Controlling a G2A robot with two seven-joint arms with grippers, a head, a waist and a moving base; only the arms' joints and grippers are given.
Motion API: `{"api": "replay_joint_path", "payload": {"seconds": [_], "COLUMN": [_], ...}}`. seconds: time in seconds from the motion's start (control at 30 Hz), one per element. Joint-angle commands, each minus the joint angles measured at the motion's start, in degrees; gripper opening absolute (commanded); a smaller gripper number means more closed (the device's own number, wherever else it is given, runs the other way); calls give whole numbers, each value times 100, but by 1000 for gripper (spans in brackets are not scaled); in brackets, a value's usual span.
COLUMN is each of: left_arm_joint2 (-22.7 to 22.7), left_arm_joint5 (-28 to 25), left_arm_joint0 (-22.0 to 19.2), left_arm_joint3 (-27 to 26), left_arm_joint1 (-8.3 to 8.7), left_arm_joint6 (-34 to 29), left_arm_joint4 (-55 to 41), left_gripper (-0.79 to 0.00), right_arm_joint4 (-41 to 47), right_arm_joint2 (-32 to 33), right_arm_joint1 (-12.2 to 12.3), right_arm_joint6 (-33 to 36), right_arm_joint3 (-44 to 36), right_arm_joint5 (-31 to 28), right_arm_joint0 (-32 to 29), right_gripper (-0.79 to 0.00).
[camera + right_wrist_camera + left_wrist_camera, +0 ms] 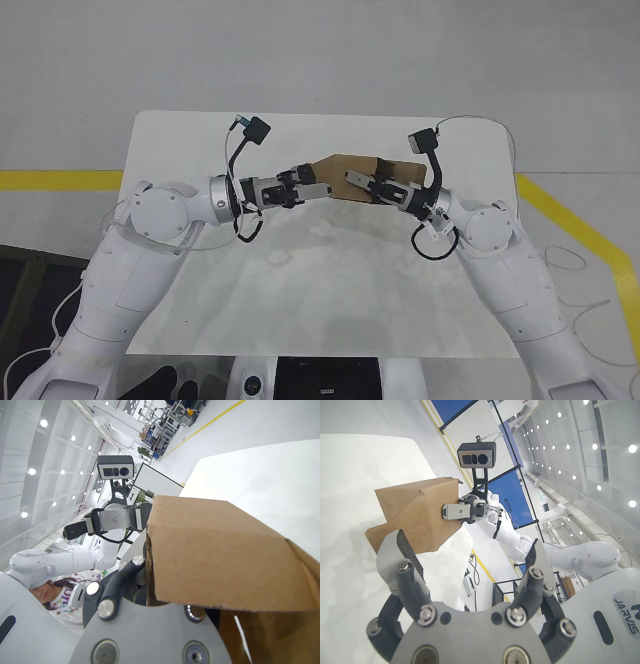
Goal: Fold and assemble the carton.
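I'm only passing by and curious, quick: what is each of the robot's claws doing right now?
Left gripper: open, gripping nothing.
Right gripper: closed on a wall of the cardboard box.

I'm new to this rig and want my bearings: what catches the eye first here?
A partly folded brown cardboard carton is between both arms at the far middle of the white table. The right gripper is clamped on one panel; the left gripper faces it, fingers spread wide.
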Motion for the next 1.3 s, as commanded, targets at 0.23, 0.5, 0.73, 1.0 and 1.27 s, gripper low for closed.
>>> {"api": "replay_joint_path", "payload": {"seconds": [0.23, 0.5, 0.73, 1.0, 1.27], "left_arm_joint2": [46, -81, -428, -222, 192], "left_arm_joint5": [24, -1, -62, 37, 237], "left_arm_joint0": [-37, 3, 296, 530, 131], "left_arm_joint3": [-13, -29, -114, -3, 200], "left_arm_joint1": [-16, -2, 99, 121, 35], "left_arm_joint6": [93, 213, 108, 185, 306], "left_arm_joint4": [-11, 19, 636, 1494, 1679], "left_gripper": [0, 0, 0, 0, 0], "right_arm_joint4": [52, 137, 302, 885, 1228], "right_arm_joint2": [-41, 71, 410, 547, 408], "right_arm_joint1": [-20, -8, 66, 105, 82], "right_arm_joint6": [-117, -160, -52, 368, 582], "right_arm_joint3": [7, 146, 143, 183, 169], "right_arm_joint5": [-67, -172, -255, -420, -566], "right_arm_joint0": [-2, -27, -205, -304, -294], "right_gripper": [-785, -785, -785, -785, -785]}}
